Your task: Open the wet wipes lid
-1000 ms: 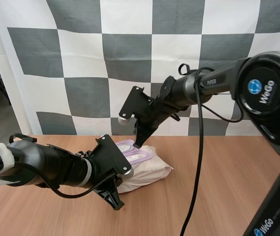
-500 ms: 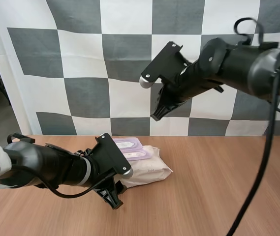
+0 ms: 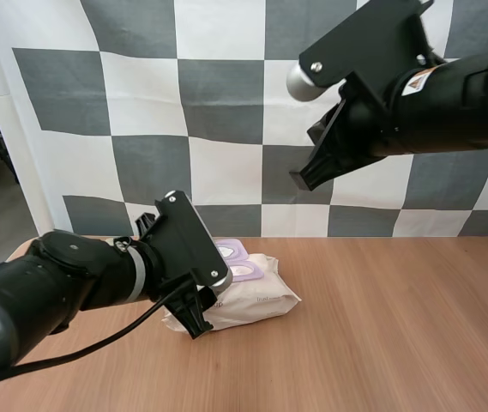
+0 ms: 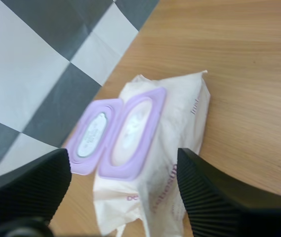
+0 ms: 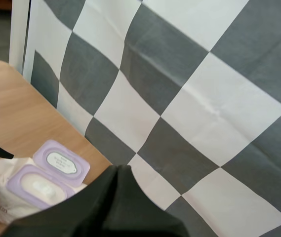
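Your left gripper [image 4: 123, 165] stands wide, raised above the wet wipes pack [image 3: 261, 300], which lies lower left of centre in the high view. Its purple lid [image 4: 93, 134] is flipped open. The purple lettering [image 4: 196, 105] on the pack is too blurred to read. Your right gripper [image 3: 305, 178], upper right, is closed on nothing

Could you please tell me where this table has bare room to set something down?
The wooden table is bare from the white wet wipes pack, purple lid open, out to the right edge, and along the front. It is crowded at the pack's left, by the open left gripper. The shut right gripper hangs high, clear.
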You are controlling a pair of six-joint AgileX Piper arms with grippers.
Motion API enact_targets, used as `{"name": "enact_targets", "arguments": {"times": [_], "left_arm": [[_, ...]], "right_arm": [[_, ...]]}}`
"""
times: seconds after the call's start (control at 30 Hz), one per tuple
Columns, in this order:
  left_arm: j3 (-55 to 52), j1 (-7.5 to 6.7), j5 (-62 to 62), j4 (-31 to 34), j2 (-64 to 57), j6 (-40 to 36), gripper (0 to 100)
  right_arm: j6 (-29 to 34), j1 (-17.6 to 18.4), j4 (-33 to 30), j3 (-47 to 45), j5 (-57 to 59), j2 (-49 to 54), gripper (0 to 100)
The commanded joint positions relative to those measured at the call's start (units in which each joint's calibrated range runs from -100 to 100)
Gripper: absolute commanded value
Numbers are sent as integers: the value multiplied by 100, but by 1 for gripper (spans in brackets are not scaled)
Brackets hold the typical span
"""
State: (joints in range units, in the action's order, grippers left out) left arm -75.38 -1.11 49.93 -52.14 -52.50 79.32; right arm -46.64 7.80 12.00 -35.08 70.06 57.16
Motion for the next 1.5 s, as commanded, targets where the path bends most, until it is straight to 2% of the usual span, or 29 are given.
{"name": "enact_targets", "arguments": {"times": [0.0,0.2,0.43,0.53,0.6,0.73,0.8,0.83,0.87,1.0,1.13,1.3,1.37,1.47], "left_arm": [[421,2,415,750,-1329,-1602,100],[1430,2,1210,1433,-2397,-3052,100],[2069,2,1209,1773,-3297,-4177,100],[2191,2,759,2091,-3658,-5102,100],[2206,32,564,2336,-3967,-5562,85],[2206,114,503,2734,-4485,-5768,46],[2192,114,383,2840,-4612,-5910,25],[2122,114,220,2940,-4667,-6080,7],[2063,114,72,3016,-4678,-6187,0],[1584,149,-96,3167,-4683,-6361,0],[1113,149,-393,3387,-4683,-6407,0],[372,149,-1096,4804,-4683,-7633,0],[311,149,-1332,5028,-4724,-7782,0],[337,149,-1545,4975,-4750,-7958,0]], "right_arm": [[329,1,10,-5,-7,648,0],[549,1,65,-312,-177,1346,0],[766,1,30,-1190,-1227,2609,0],[1017,-8,-42,-1490,-1750,3083,0],[1017,-63,-105,-1670,-2039,3388,0],[1315,-187,-280,-1953,-2693,3875,0],[1410,-236,-280,-2055,-2900,3991,0],[1422,-268,-280,-2150,-2994,4031,0],[1422,-280,-280,-2242,-3073,4043,0],[1422,-295,-280,-2682,-3319,4059,0],[1388,-320,-280,-3389,-4076,4136,0],[1388,-343,-280,-4205,-4278,4187,0],[1388,-352,-267,-4355,-4518,4284,0],[1397,-352,-247,-4350,-4619,4284,0]]}}
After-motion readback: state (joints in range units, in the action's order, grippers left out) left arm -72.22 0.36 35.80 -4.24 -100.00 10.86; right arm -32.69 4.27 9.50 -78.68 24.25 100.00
